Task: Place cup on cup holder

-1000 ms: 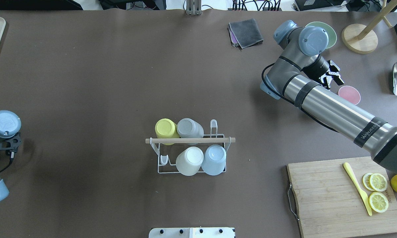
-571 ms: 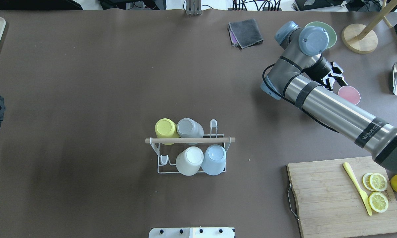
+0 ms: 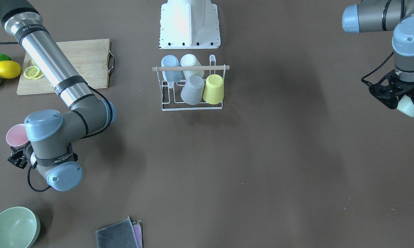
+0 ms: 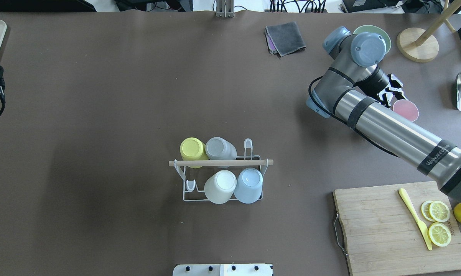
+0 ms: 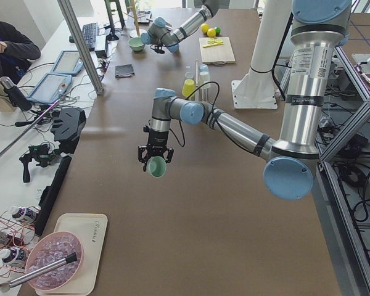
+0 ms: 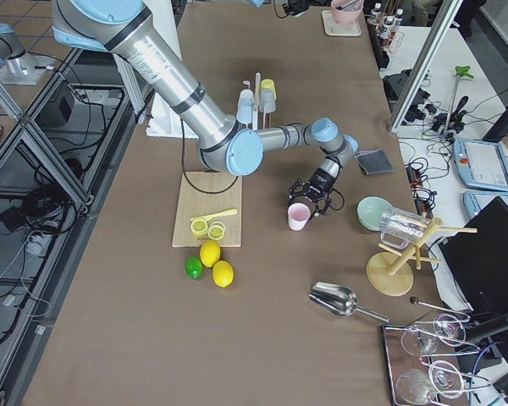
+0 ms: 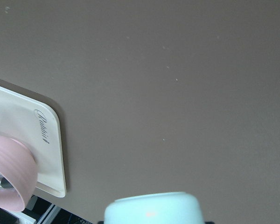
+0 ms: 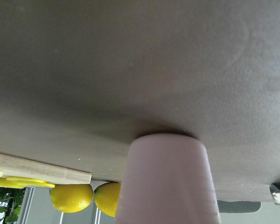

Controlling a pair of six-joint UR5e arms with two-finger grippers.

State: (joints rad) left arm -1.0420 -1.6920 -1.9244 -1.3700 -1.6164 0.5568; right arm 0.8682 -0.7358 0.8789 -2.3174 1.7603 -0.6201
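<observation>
Brown worktop fills every view. Left gripper (image 5: pixel 155 158) is clamped on a mint cup (image 3: pixel 408 106), held clear of the worktop at the front view's right edge. Over the last second this arm has slid from the mid-left to the upper-left edge of the overhead view, so its cup is lifted but not yet heading for the holder (image 4: pixel 253 162), which stands well apart at centre. Right gripper (image 4: pixel 392 94), in the overhead view's upper right, has crept down and right until it is just beside the pink cup (image 4: pixel 405 110), which stands on the worktop. Its jaws look spread, and I judge no grasp is made yet; its wrist view has that cup large and dead ahead. Four upturned cups already sit on the holder: yellow (image 4: pixel 192 148), grey (image 4: pixel 219 148), white (image 4: pixel 220 186) and blue (image 4: pixel 249 185). One bare prong (image 4: pixel 247 143) shows at its upper right, and another prong (image 4: pixel 190 185) at its lower left. Either cup must cross much worktop to reach them.
</observation>
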